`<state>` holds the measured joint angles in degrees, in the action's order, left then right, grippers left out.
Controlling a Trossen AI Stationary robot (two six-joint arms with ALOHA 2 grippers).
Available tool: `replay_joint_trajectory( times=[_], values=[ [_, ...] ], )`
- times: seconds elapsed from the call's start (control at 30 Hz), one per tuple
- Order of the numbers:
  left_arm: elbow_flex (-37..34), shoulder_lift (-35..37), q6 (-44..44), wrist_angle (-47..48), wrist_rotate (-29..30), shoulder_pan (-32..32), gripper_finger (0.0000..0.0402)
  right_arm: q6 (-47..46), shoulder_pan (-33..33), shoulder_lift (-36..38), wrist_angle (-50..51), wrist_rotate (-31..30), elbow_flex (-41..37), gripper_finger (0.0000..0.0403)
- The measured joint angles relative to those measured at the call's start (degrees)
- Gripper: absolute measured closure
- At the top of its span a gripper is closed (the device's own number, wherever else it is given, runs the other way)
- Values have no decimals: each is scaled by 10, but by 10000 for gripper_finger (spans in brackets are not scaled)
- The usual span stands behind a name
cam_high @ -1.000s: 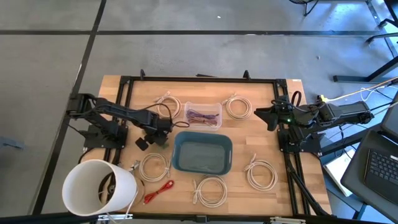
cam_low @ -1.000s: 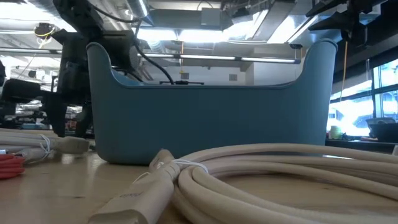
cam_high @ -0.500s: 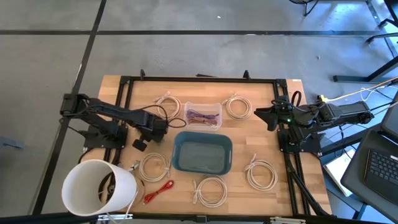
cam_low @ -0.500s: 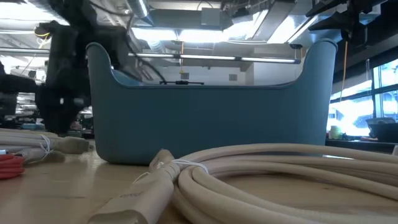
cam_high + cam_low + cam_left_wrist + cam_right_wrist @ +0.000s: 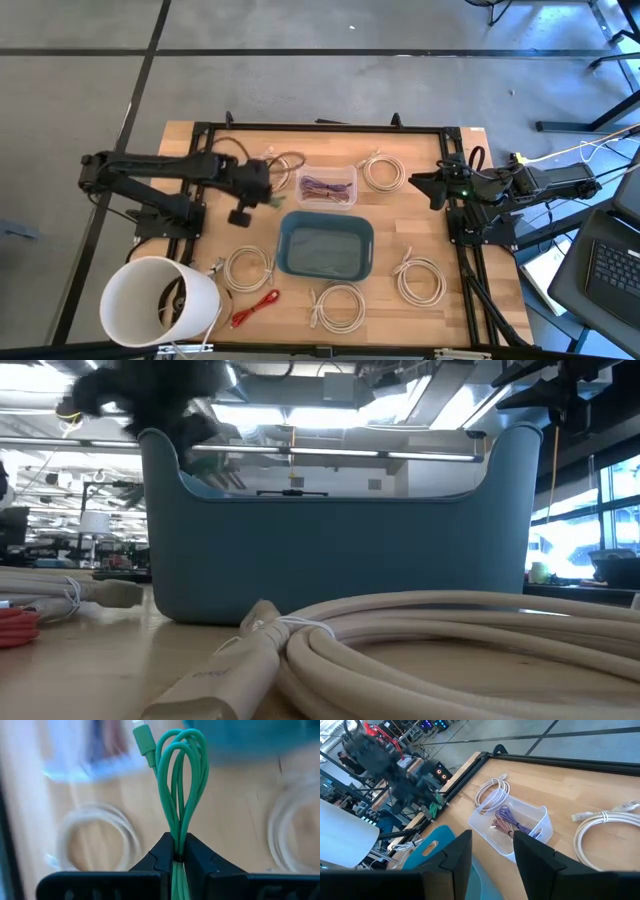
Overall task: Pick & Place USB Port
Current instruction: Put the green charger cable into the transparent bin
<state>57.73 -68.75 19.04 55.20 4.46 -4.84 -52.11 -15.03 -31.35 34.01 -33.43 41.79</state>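
Note:
A green USB cable [image 5: 182, 785], bundled into long loops with its plug [image 5: 144, 742] at the far end, hangs in my left gripper [image 5: 178, 854], which is shut on it. In the high view this gripper [image 5: 268, 192] is above the table, left of the clear tray [image 5: 345, 172] and off the far left corner of the blue bin [image 5: 326, 247]. The right wrist view shows the green cable [image 5: 434, 809] below the left arm. My right gripper [image 5: 420, 184] waits open at the table's right side, its fingers [image 5: 455, 855] holding nothing. My left gripper pinches the bundled green loops [image 5: 178, 847] between its two fingers, several strands together, part-way along the bundle. The fingers point steeply down. The looped end and the plug reach out beyond the fingertips, clear of the table.
The clear tray holds a purple cable [image 5: 322, 187]. Several white cable coils lie about: [image 5: 268, 165], [image 5: 381, 171], [image 5: 248, 268], [image 5: 338, 306], [image 5: 420, 279]. A red cable [image 5: 255, 307] and a large white bucket [image 5: 160, 300] are at the near left. The black frame rail [image 5: 320, 128] borders the table.
My left gripper has risen well above the table and rolled, moving slightly toward the far edge, carrying the green cable clear of the wood. In the low view the arm has gone from beside the bin up to the picture's top.

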Motion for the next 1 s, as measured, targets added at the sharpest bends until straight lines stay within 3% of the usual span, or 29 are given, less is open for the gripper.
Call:
replay_joint_trajectory(
  times=[0.17,0.37,0.53,0.7,1.0],
  values=[
    [113,-70,50,-59,-48,-50,384,0,0,0,-11,0,0,256],
    [253,-221,133,-54,-57,-94,384,0,0,0,-21,0,0,256],
    [337,-335,140,-37,-85,-119,384,0,0,0,-21,0,0,256],
    [381,-416,108,-35,-135,-131,384,2,0,0,-21,0,0,256],
    [391,-479,102,-63,-137,-109,384,14,0,0,-21,0,0,256]
  ],
)
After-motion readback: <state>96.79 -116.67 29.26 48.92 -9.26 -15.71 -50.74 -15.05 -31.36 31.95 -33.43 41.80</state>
